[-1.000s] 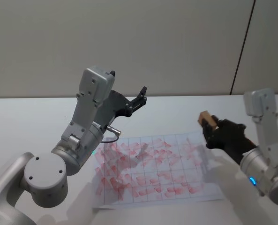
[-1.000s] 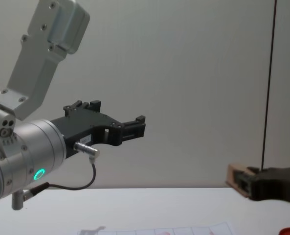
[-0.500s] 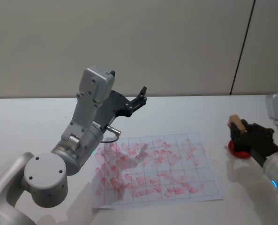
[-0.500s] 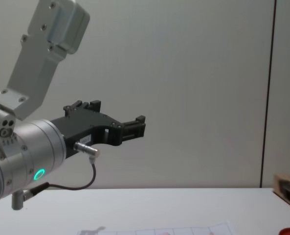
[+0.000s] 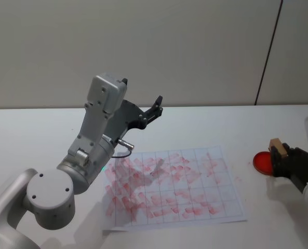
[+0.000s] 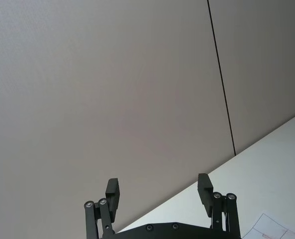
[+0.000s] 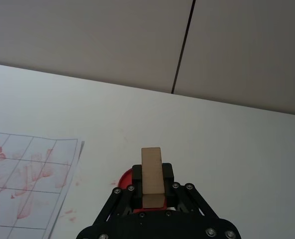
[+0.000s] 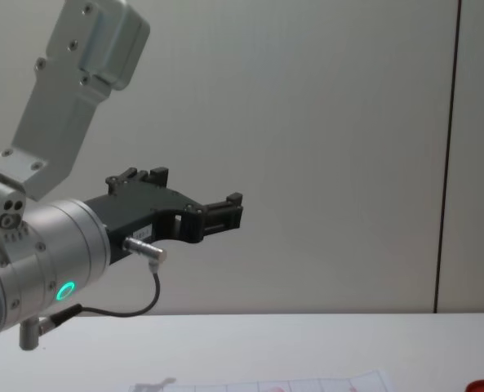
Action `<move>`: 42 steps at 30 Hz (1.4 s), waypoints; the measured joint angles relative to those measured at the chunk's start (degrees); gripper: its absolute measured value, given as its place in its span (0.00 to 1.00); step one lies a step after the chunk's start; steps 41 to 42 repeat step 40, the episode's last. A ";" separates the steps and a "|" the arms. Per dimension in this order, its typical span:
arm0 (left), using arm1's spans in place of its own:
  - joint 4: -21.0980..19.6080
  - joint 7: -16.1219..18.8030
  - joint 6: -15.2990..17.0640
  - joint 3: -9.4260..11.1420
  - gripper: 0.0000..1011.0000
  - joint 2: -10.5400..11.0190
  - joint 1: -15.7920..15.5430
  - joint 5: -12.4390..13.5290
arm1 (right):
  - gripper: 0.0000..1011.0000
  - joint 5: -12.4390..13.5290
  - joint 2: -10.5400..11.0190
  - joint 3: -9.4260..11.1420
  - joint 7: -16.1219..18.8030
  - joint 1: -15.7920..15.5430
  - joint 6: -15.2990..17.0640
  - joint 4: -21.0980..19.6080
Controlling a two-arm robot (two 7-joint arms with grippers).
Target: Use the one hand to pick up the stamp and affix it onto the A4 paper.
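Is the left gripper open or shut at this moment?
Open. In the left wrist view, the left gripper has its two fingers standing well apart with nothing between them. It is raised above the table.

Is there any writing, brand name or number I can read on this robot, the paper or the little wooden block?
None can be read.
A4 paper: red smudges in a grid, no legible characters.
Stamp in the right gripper: plain wood.
Left gripper: a small pale label on its body, too small to read.

Looked like a lab or test room: plain white table (image 5: pixel 34 129), bare grey-beige panelled wall (image 5: pixel 143 46) with one dark vertical seam (image 5: pixel 268 52) at far right, gridded practice sheet (image 5: pixel 174 187) covered in red stamp marks.
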 joint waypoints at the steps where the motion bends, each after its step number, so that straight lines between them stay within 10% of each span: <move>1: 0.00 0.00 0.00 0.00 0.99 0.00 0.00 0.00 | 0.22 -0.04 -0.03 0.07 0.16 0.23 -0.45 0.77; 13: 0.00 0.00 0.00 0.00 0.99 0.00 0.00 0.00 | 0.23 -0.75 -0.98 0.17 1.86 2.68 -4.19 6.99; 33: 0.00 0.00 0.00 0.00 0.99 0.00 0.00 0.00 | 0.87 -0.75 -1.53 0.55 2.41 3.29 -13.26 8.82; 42: 0.00 0.00 0.00 0.00 0.99 0.00 0.00 0.00 | 0.99 -1.05 -0.99 0.89 0.93 1.55 -16.44 5.73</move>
